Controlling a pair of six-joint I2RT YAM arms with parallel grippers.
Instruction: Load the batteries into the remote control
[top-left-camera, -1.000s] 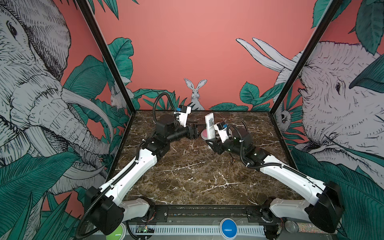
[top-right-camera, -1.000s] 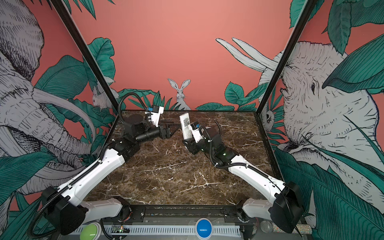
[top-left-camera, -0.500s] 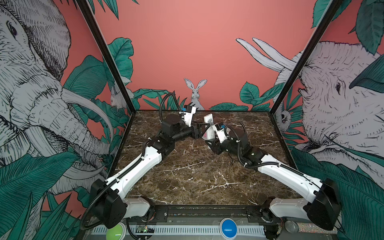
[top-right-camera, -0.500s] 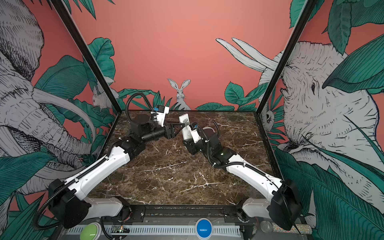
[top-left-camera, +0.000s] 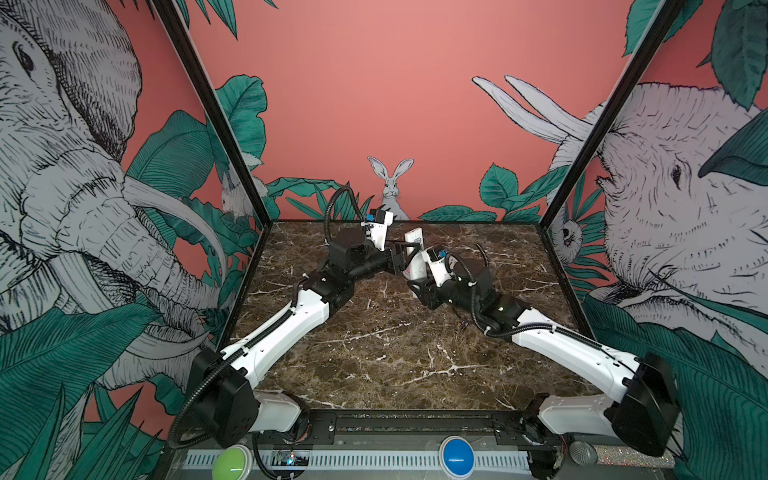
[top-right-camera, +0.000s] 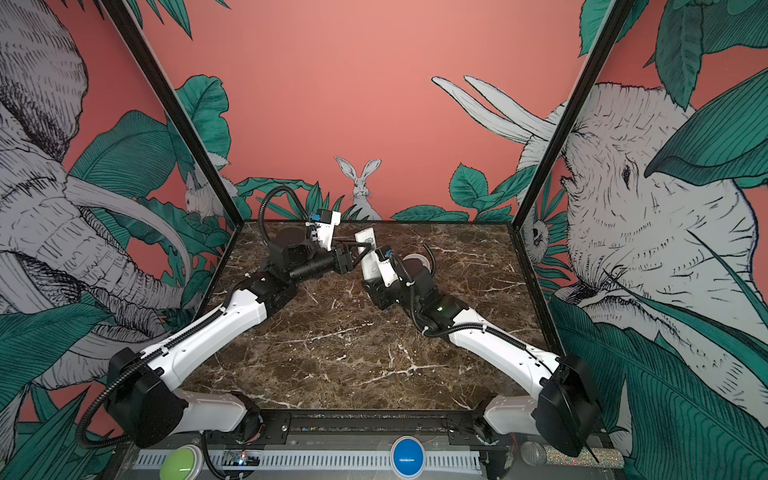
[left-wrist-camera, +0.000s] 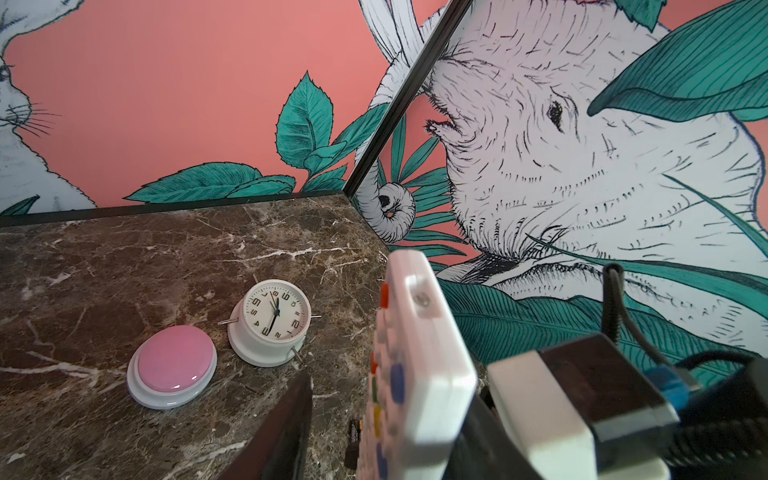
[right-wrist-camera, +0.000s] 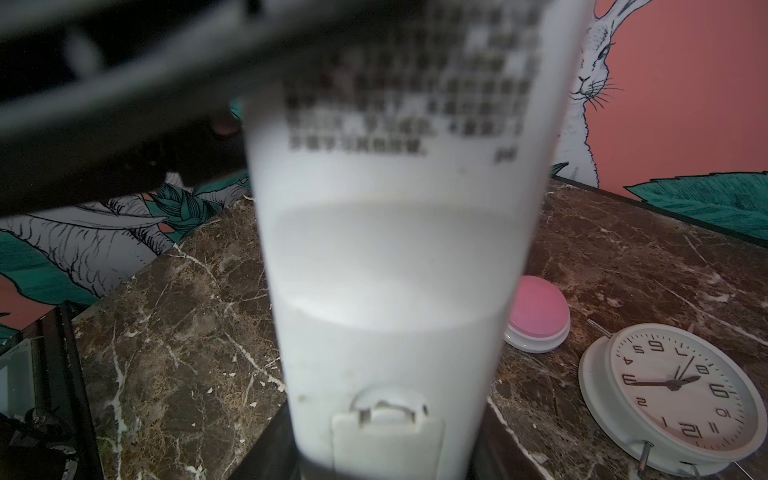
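Brown marble table (top-left-camera: 374, 357) is shown from above, with two robot arms meeting near its far edge. The remote control (top-left-camera: 414, 240), slim and white, is held upright above it, the lower end clamped in the right gripper (top-left-camera: 415, 279). On its plain back, the battery cover (right-wrist-camera: 386, 440) is seen in place at the gripped end. The left gripper (left-wrist-camera: 390, 399) is set around the upper half with jaws apart. One dark finger (left-wrist-camera: 291, 415) stands clear of the button face, while contact by the other, behind the back, cannot be told. One of the batteries (left-wrist-camera: 353, 432), a small dark cell, is seen lying on the marble beyond the remote; a second cannot be made out with certainty. A white clock (left-wrist-camera: 276, 320) and a pink dome button (left-wrist-camera: 174, 365) are set nearby.

The step in hand is judged to be a handover or bracing grip, with no cell yet loaded. Next, the left jaws would need to be brought together squarely on the remote's faces, so that the cover end can be freed and opened.
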